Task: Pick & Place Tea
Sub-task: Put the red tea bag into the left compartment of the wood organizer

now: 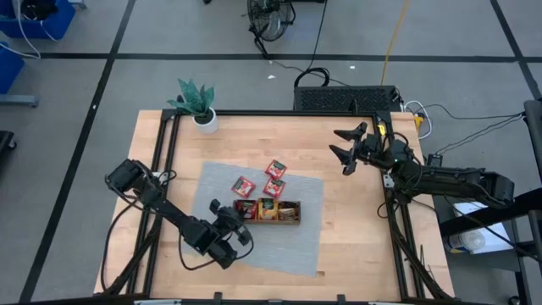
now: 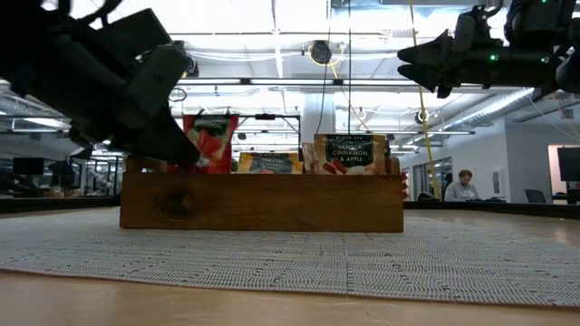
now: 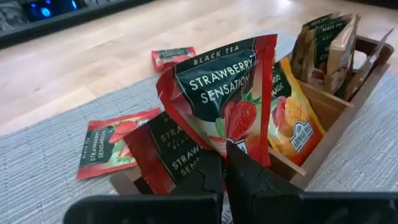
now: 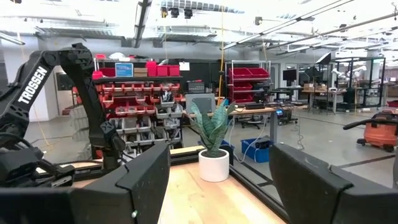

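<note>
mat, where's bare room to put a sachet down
Free: the mat's near strip in front of the tray, its right margin beside the tray, and its far left corner toward the plant. Crowded: behind the tray, where three red sachets lie, and the tray's left end, where the left hand holds a strawberry sachet.
</note>
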